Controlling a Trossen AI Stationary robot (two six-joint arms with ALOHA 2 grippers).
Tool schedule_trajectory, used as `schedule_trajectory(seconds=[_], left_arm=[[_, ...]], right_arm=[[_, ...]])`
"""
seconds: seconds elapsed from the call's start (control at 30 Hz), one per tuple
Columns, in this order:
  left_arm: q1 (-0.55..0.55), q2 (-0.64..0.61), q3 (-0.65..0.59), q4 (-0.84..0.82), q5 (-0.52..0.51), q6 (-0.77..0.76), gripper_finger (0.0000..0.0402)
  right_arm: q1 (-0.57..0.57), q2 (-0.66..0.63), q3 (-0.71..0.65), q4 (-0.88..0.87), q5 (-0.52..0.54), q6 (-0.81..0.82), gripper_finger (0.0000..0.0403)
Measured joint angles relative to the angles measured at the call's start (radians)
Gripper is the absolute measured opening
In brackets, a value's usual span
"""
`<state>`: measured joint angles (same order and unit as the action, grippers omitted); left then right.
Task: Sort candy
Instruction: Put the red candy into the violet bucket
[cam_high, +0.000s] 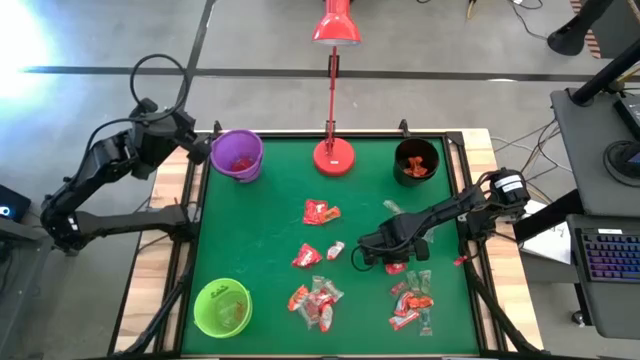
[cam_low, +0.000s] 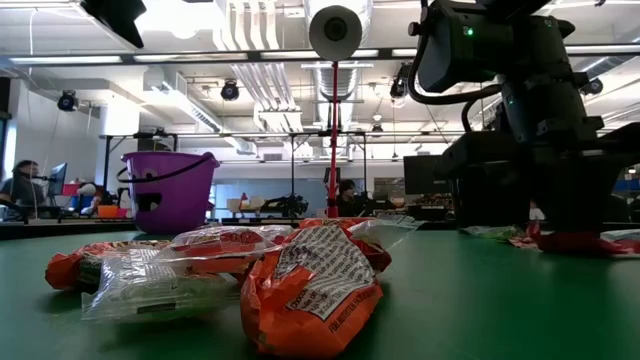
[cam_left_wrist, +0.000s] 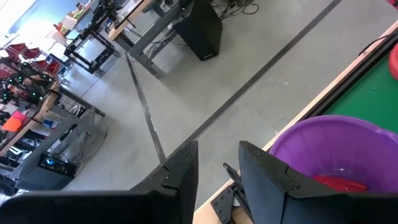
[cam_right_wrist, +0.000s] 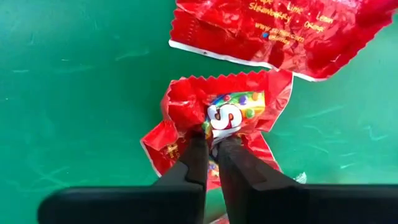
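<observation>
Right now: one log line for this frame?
right gripper: shut on red candy | left gripper: beside purple cup | table

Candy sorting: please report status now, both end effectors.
Right end effector shut on red candy packet, on the mat. Left end effector idle, empty, beside purple bucket. Second red packet lies close by.

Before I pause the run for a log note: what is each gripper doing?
Left gripper: open, empty, beside the purple bucket.
Right gripper: shut on a red candy packet on the table.
</observation>
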<state>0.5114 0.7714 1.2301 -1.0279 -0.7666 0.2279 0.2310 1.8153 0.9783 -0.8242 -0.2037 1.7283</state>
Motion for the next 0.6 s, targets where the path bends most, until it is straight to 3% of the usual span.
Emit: schedule_trajectory(seconds=[0.37,0.6], left_arm=[[0.0,-0.019,0.0,0.0,0.0,0.0,0.0098],[0.0,-0.019,0.0,0.001,0.0,0.0,0.0098]], right_arm=[[0.001,-0.08,0.018,-0.054,0.002,0.011,0.0011],[0.005,-0.199,0.056,-0.139,0.109,0.064,0.001]])
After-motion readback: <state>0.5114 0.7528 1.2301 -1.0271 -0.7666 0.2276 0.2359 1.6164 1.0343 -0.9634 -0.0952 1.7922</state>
